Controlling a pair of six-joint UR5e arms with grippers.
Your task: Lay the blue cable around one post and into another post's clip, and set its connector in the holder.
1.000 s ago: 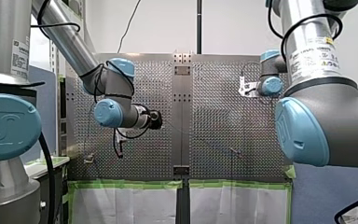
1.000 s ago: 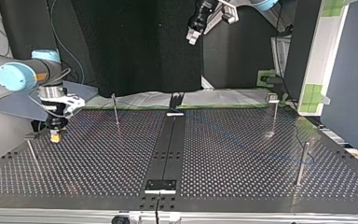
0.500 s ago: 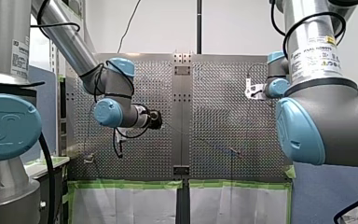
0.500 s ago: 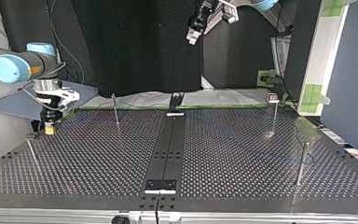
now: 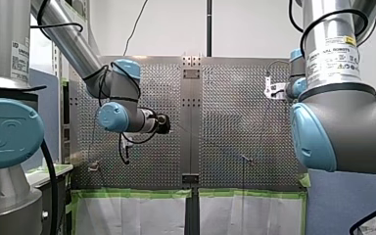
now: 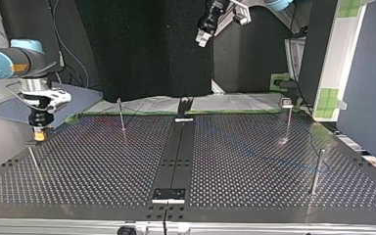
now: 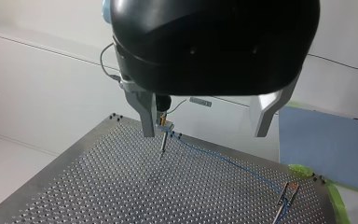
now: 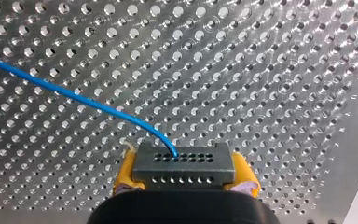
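While my right gripper hangs over the perforated table, its yellow pads are closed on the dark connector — the block sits squarely between the jaws, its two rows of small holes facing outward. From one of those holes the blue cable curves out and runs off ahead of the jaws, low over the table. My left gripper is held high above the table, its metal fingers spread wide with nothing between them. Far ahead of its jaws, seen close by one finger, a thin post stands upright, with the right gripper just above its top. From there the cable stretches across the table to a second post, ahead of and below the other finger — whether it wraps that post cannot be told
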